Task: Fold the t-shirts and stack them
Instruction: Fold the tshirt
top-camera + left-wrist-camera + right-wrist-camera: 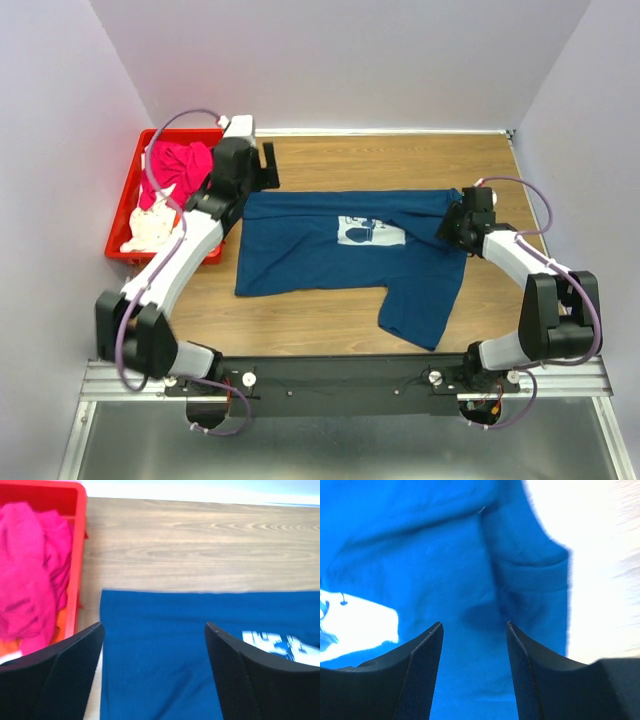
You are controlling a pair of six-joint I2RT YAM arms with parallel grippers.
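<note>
A dark navy t-shirt (330, 255) with a white chest print (370, 233) lies partly folded over on the wooden table, one sleeve hanging toward the near edge. My left gripper (266, 167) is open and empty above the shirt's far left corner; the left wrist view shows the navy cloth (160, 655) between its open fingers (155, 627). My right gripper (450, 228) is open, low over the shirt's right end; the right wrist view shows creased navy cloth (445, 570) between its fingers (474, 625). Magenta-pink (178, 165), white (150, 232) and orange (60, 625) shirts lie crumpled in the crate.
A red plastic crate (120, 215) stands at the table's left edge, next to my left arm. Bare wood (400, 160) lies beyond the shirt and in front of it. Grey walls close the back and sides.
</note>
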